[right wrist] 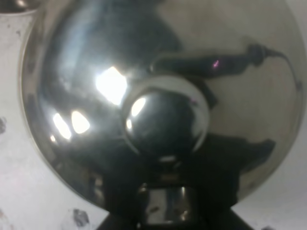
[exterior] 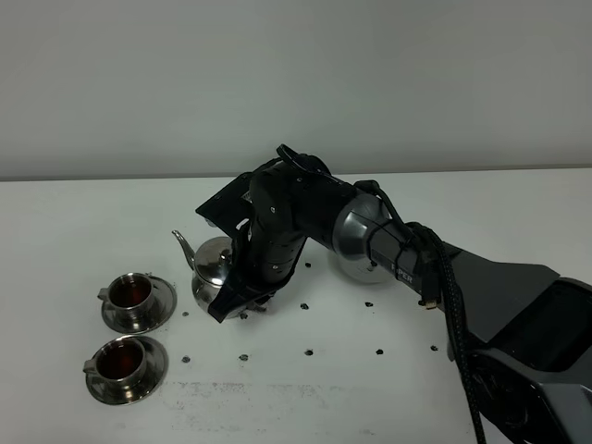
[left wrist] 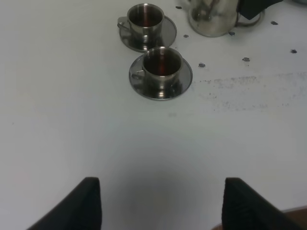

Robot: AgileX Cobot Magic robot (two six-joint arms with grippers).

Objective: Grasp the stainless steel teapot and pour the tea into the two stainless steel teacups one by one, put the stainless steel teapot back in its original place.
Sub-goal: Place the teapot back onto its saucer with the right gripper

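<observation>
Stainless steel teapot (exterior: 211, 268) stands upright on the white desk (exterior: 92, 213), just right of the two cups in the high view, thin spout (exterior: 183, 246) pointing left and up toward the back. The right arm (exterior: 370, 236) reaches in from the right across the middle, its wrist bent down over the pot; right tool (exterior: 242, 298) sits at the pot's handle side, clenched on the teapot's loop handle. Right wrist view looks straight down on the mirror lid and its round knob (right wrist: 165, 117), with the handle (right wrist: 165, 206) between the dark tool parts at the lower edge of that picture. The far teacup (exterior: 129, 292) and the near teacup (exterior: 120, 359) each rest on a round steel saucer, one behind the other at the left of the desk, close together but apart; both hold dark reddish-brown tea (left wrist: 160, 64). Flat round steel disc (exterior: 356, 264) lies on the desk to the right of the pot, mostly hidden behind the arm; the pot is not on it. Small dark spots (exterior: 307, 352) dot the desk in front of the pot. Left tool (left wrist: 160, 203) hovers over bare desk, well short of the cups, released, its two dark fingers (left wrist: 88, 203) spread wide with nothing between them.
</observation>
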